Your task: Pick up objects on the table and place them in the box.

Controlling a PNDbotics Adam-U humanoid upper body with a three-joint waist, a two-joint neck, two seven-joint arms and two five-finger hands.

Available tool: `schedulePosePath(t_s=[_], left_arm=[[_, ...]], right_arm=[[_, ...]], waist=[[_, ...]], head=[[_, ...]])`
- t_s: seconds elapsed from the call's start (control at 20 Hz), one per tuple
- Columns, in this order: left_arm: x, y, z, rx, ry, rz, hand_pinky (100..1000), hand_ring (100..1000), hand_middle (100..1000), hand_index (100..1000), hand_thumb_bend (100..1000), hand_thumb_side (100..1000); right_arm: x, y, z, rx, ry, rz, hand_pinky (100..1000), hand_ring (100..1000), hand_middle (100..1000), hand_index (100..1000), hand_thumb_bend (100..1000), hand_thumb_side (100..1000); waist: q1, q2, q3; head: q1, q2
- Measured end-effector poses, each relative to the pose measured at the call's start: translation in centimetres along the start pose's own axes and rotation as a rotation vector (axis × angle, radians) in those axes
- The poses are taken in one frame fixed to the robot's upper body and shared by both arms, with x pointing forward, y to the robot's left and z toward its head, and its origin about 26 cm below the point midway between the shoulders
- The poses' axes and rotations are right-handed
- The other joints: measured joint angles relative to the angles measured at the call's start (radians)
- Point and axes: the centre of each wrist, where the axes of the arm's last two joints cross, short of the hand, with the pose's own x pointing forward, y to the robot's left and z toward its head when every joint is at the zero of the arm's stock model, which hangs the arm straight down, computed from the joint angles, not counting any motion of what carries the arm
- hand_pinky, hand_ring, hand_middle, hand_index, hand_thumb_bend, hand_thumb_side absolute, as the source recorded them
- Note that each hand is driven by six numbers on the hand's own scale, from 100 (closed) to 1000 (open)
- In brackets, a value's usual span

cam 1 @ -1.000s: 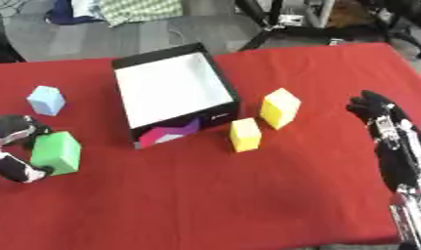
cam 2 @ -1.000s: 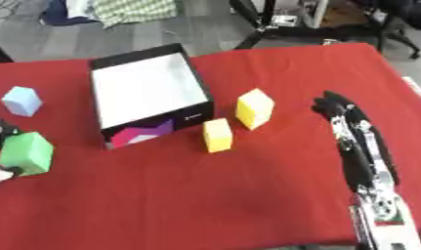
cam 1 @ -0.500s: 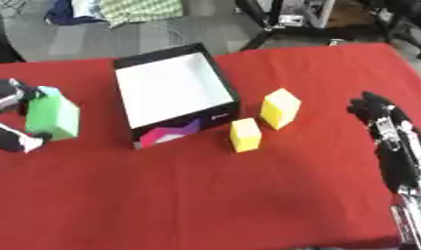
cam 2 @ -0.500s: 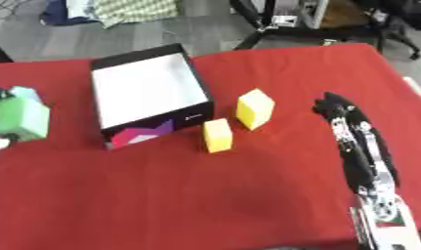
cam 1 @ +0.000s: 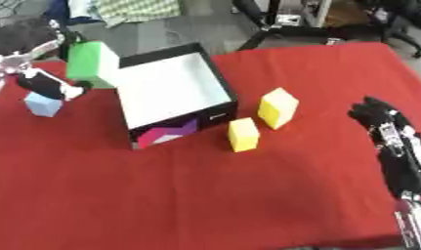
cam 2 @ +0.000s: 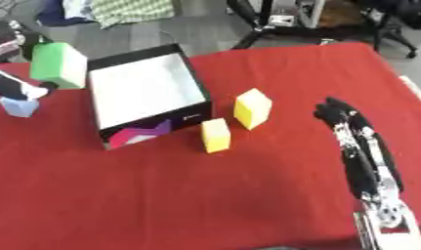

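My left hand holds a green block in the air at the far left, just beside the left wall of the black box with a white inside. The fingers and thumb are curled round the block. A pale blue cube lies on the red table under that hand. Two yellow blocks lie right of the box: a larger one and a smaller one. My right hand is held above the table at the right, fingers pointing away, holding nothing.
The red table spreads wide in front of the box. Beyond its far edge are grey floor, a checked cloth and chair bases.
My left hand has lifted the green block off the table and carried it up and toward the box's left wall. The right hand has stayed put. The camera has shifted slightly.
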Motion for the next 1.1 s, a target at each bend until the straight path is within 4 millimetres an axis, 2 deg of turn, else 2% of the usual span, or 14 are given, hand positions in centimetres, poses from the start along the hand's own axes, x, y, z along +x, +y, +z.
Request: schedulePosePath(t_s=[0.1, 0.15, 0.3, 0.6, 0.7, 0.8, 0.85, 0.95, 1.1], left_arm=[[1.2, 0.1, -1.8, -0.013, -0.005, 0.000, 729, 580, 523, 716, 260, 314], [1.8, -0.1, -2.6, -0.023, -0.005, 0.005, 740, 612, 582, 786, 301, 367], [2.9, -1.8, -4.4, -0.064, 0.011, 0.023, 744, 634, 620, 826, 346, 416], [2.7, -5.7, -6.3, -0.147, 0.062, 0.003, 750, 658, 654, 848, 360, 445], [2.4, -6.9, -6.6, -0.170, 0.073, -0.008, 762, 688, 701, 882, 398, 497], [2.2, -8.0, -6.8, -0.190, 0.077, -0.025, 774, 720, 744, 909, 466, 577], [2.1, -8.4, -6.8, -0.196, 0.076, -0.034, 785, 743, 771, 932, 583, 700], [1.9, -8.9, -6.9, -0.198, 0.074, -0.060, 801, 768, 805, 955, 677, 793], [1.8, -9.0, -6.9, -0.173, 0.073, -0.083, 817, 787, 832, 973, 730, 851]], right_arm=[[0.0, 0.0, -0.1, 0.002, -0.002, -0.001, 968, 817, 759, 853, 100, 712], [0.0, 0.0, -0.1, 0.003, -0.003, -0.001, 969, 818, 760, 854, 100, 713], [0.0, 0.0, -0.1, 0.004, -0.004, -0.004, 969, 818, 760, 854, 100, 713], [0.0, 0.0, -0.1, 0.007, -0.007, -0.007, 970, 819, 761, 854, 100, 715], [0.0, 0.0, -0.1, 0.008, -0.006, -0.008, 971, 819, 761, 855, 100, 715], [0.0, 0.0, -0.1, 0.009, -0.006, -0.008, 971, 819, 762, 855, 100, 715], [0.0, 0.0, -0.1, 0.010, -0.005, -0.008, 971, 819, 762, 855, 100, 715], [0.0, 0.0, -0.1, 0.011, -0.005, -0.008, 972, 819, 762, 855, 100, 716], [0.0, 0.0, -0.1, 0.013, -0.005, -0.008, 972, 820, 763, 856, 100, 715]], waist=[[-0.003, 0.000, -0.004], [-0.003, 0.000, -0.004], [-0.003, 0.000, -0.012], [-0.003, 0.000, -0.017], [-0.003, 0.000, -0.018], [-0.003, 0.000, -0.018], [-0.003, 0.000, -0.018], [-0.003, 0.000, -0.018], [-0.003, 0.000, -0.018]], head=[[-0.003, 0.000], [-0.004, 0.000], [-0.007, 0.000], [-0.011, 0.000], [-0.012, 0.000], [-0.013, 0.000], [-0.014, 0.000], [-0.015, 0.000], [-0.015, 0.000]])
